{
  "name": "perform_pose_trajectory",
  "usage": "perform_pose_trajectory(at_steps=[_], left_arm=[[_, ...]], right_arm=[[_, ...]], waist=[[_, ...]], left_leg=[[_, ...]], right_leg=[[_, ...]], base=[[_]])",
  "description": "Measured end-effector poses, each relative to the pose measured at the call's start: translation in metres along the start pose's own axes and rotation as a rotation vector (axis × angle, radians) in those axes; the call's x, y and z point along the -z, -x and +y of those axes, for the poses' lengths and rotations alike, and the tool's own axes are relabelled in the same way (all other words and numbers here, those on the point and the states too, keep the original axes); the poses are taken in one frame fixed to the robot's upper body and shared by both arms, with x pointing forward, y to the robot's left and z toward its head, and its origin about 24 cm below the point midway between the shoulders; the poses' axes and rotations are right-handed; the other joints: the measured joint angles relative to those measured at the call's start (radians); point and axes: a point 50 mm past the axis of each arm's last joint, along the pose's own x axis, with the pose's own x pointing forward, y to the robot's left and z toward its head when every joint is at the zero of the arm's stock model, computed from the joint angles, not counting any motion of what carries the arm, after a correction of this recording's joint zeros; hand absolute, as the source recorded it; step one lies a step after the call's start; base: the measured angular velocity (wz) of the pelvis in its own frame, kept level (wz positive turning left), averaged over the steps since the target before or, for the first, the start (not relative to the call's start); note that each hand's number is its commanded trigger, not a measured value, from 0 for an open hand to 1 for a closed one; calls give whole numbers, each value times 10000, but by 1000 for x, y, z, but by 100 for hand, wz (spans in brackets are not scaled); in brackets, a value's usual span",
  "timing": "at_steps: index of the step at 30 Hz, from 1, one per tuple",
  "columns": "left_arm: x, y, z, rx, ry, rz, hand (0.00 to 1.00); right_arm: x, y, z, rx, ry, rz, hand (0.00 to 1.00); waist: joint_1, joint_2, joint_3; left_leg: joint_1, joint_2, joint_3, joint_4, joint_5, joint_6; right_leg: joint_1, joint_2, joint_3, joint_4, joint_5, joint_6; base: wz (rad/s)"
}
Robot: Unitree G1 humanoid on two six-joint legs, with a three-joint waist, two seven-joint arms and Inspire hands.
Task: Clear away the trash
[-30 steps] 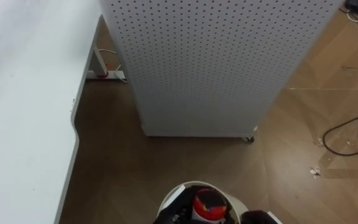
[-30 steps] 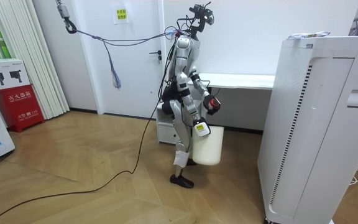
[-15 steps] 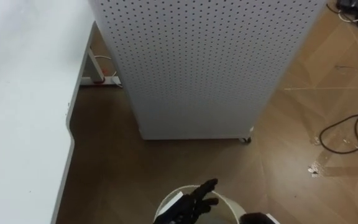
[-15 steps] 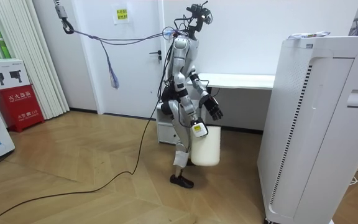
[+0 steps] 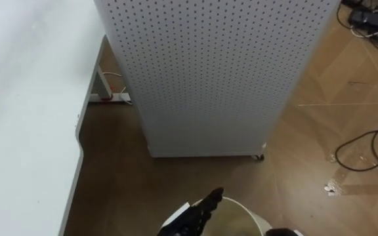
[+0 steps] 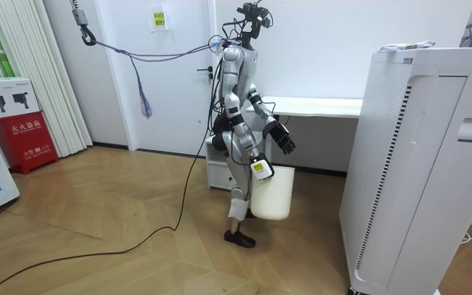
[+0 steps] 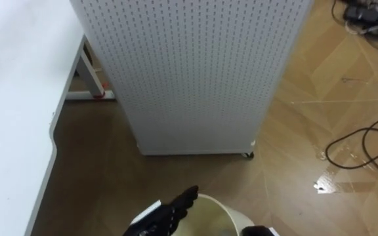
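Stands over a round white plastic bin, with a flat white desk to the bin's left and a tall white perforated metal cabinet beyond the bin. Holds the black left hand out over the bin's left rim, fingers straight and spread, pointing across the mouth toward the cabinet: released, grasping nothing. Has the right hand low against the bin's near side in the room view; it grips the bin. Cannot make out the garbage itself. Judged to lie inside the bin, straight below the left hand, with its long axis unreadable. Puts the left hand nearer the mouth than the right. Probably calls next for lifting the left hand up and back off the rim without knocking the bin.
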Motion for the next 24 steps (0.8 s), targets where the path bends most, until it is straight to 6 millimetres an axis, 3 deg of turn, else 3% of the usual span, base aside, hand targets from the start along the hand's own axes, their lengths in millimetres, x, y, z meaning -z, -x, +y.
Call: perform_pose_trajectory(at_steps=[8,10,16,19,21,24], left_arm=[[-48,1,4,-299,-475,-2199,0],[-58,12,9,-928,-568,-2825,0],[-85,40,25,-2738,-726,-4303,0],[-89,44,29,-3303,-1282,-4402,0],[-93,45,29,-3539,-1692,-4491,0],[-102,49,31,-4146,-2213,-4827,0]], right_arm=[[16,9,-6,265,-211,32,100],[23,15,-10,452,-484,-60,100],[38,23,-6,451,-759,52,100],[39,23,-5,367,-723,66,100],[39,23,-5,364,-753,63,100],[42,24,-4,402,-761,128,100]], waist=[[-275,39,-171],[-276,-11,-242],[-190,-296,-317],[-211,-420,-320],[-212,-529,-313],[154,-595,-319]], left_leg=[[1603,-172,106,-822,6,-68],[2228,-189,245,-1193,-19,-140],[3707,-156,827,-1921,-107,-401],[4155,-130,917,-2169,-153,-500],[4220,-98,905,-2201,-189,-562],[4383,92,698,-2008,-414,-738]], right_leg=[[1474,-23,19,-717,12,63],[2009,0,29,-1059,9,71],[3006,99,42,-1455,-17,-6],[3370,49,-455,-1633,-33,-49],[3449,73,-546,-1728,-50,-75],[3588,211,-908,-1773,-4,-178]], base=[[-3],[-18],[-32],[-14],[-4],[-33]])
